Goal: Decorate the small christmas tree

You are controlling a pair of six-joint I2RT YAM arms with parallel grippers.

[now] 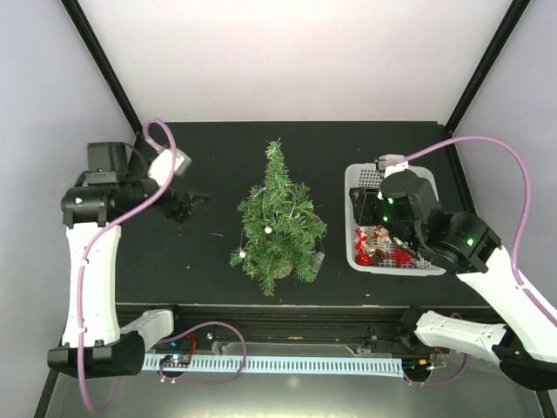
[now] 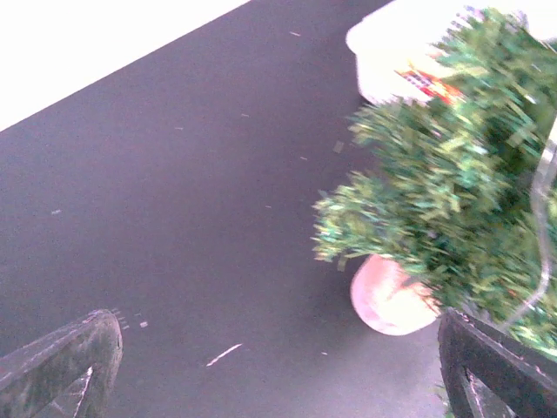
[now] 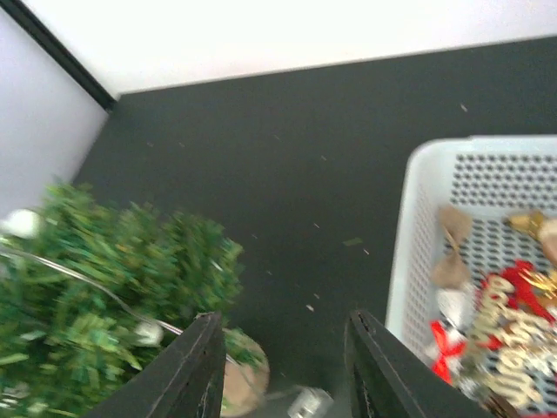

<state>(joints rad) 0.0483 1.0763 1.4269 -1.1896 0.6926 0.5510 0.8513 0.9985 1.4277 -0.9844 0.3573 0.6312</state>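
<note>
Midway across the black table (image 1: 218, 148), the small dark-green bristly christmas tree (image 1: 280, 218) is standing. The left gripper (image 2: 277, 335) is hanging wide, empty. The right gripper (image 3: 285, 318), half-open and empty, is hovering over the white perforated plastic basket (image 1: 352, 218) and would do best straddling one of its red-and-gold ornaments (image 3: 513, 322) squarely.

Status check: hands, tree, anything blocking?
Left hand open, empty. Right hand open, empty, by white basket. Small christmas tree upright, wire garland on. Nothing between hands and tree.
</note>
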